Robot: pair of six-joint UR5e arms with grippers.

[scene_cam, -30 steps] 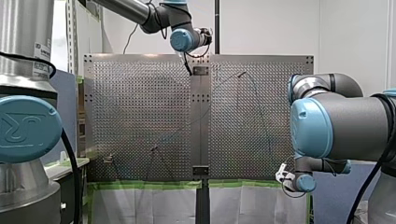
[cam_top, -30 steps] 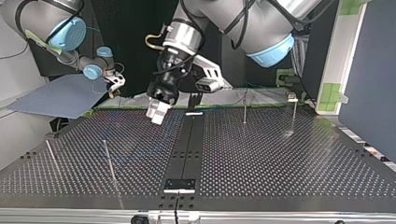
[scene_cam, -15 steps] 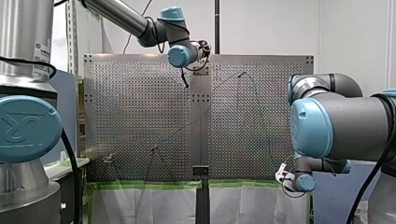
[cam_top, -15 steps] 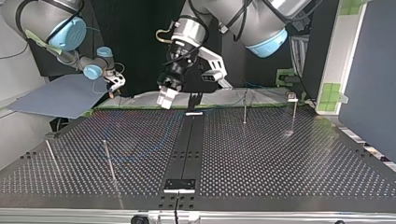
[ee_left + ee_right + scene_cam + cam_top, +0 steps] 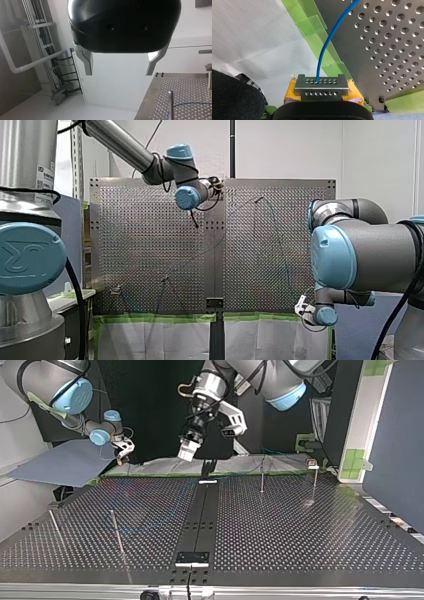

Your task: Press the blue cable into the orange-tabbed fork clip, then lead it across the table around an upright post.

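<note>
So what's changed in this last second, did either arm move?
My left tool lifted away from the table and drew back toward the arms' side, up and rightward in the top view; it is open and empty. My right tool stayed beside the table's edge, shut on the blue cable. The upright posts did not move.

The left gripper (image 5: pixel 188 454) is lifting away from the perforated table (image 5: pixel 300 530), climbing in the top view from just above the holes up and toward that view's right, while in the front view its blue wrist joint (image 5: pixel 187 197) is sliding lower and slightly leftward.
</note>
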